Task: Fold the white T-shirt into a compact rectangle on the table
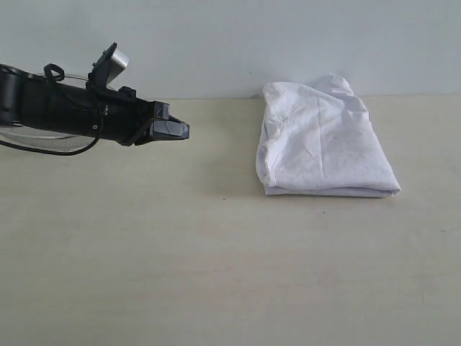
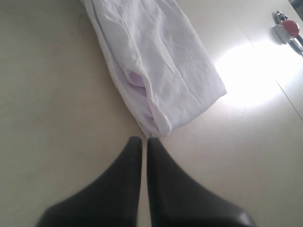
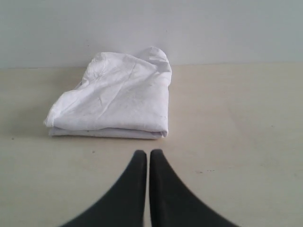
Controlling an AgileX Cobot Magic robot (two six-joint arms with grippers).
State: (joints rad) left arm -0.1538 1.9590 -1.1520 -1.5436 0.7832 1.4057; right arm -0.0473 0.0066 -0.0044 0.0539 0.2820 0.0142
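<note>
Exterior: shirt lies folded into a rough rectangle on the bench, left end effector hovering well apart. Left wrist: its jaws are together, empty. Right wrist: right end effector also together, short of the shirt, so folding looks done I guess.
</note>
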